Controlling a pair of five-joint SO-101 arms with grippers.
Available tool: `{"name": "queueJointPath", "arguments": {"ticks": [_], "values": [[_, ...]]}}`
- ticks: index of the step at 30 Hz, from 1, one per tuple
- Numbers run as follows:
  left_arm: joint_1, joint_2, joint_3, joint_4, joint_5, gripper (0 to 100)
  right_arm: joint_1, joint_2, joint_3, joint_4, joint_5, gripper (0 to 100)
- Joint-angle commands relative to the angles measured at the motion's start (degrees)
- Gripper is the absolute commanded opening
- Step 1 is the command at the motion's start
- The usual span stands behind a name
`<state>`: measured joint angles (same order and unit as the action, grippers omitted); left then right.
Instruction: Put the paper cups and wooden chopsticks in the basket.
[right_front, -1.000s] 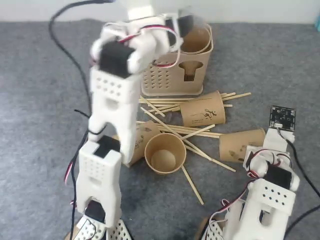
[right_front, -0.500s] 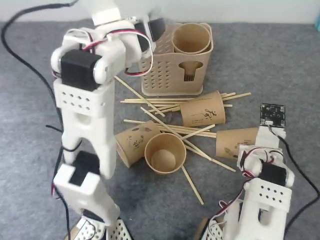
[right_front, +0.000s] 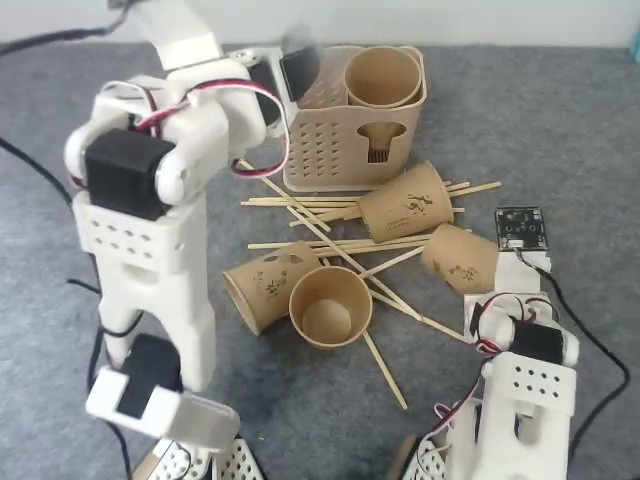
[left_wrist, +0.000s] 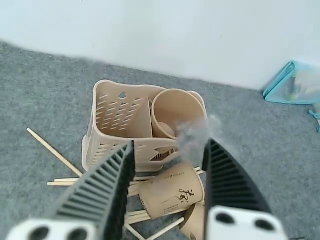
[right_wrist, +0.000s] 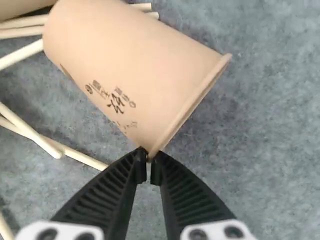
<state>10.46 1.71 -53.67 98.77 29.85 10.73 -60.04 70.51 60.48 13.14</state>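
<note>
The tan slotted basket (right_front: 345, 140) (left_wrist: 121, 121) stands at the back with one paper cup (right_front: 383, 75) (left_wrist: 176, 113) upright in its right compartment. My left gripper (right_front: 285, 75) (left_wrist: 167, 150) hangs open and empty above the basket's left side. Three cups lie among scattered wooden chopsticks (right_front: 330, 245): one near the basket (right_front: 405, 203) (left_wrist: 172, 192), one on its side (right_front: 262, 287), one with its mouth facing up (right_front: 330, 305). My right gripper (right_wrist: 148, 161) is shut on the rim of a fourth cup (right_front: 462, 257) (right_wrist: 125, 80), which is tilted.
Grey carpet (right_front: 560, 130) covers the table. The left arm's tall white body (right_front: 150, 250) stands left of the pile. A turquoise object (left_wrist: 295, 82) lies far off beside the basket, near the white wall.
The left arm has swung left and back from over the basket. The right arm advanced and its cup tipped up and shifted toward the pile; the cup by the basket also shifted.
</note>
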Motion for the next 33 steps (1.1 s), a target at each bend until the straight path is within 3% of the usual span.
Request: {"name": "queueJointPath", "arguments": {"ticks": [1,10,21,28,33], "values": [[-0.53,-5.19,2.77,1.76,-0.62,21,-0.48,-0.57,-3.25,1.63,1.41,0.8],[-2.55,-11.87,11.91,1.67,-3.52,21,-0.04,-1.8,-20.66,15.43,4.84,0.8],[-11.52,-20.04,31.34,0.97,-3.78,21,-0.31,-12.26,-43.87,29.41,10.55,0.8],[-14.77,-26.9,52.26,-8.53,-9.41,21,-0.31,-3.21,-48.53,26.77,9.76,0.8],[-15.82,-34.99,69.85,-17.58,-11.78,21,-0.31,3.74,-60.92,23.78,10.02,0.8]]}}
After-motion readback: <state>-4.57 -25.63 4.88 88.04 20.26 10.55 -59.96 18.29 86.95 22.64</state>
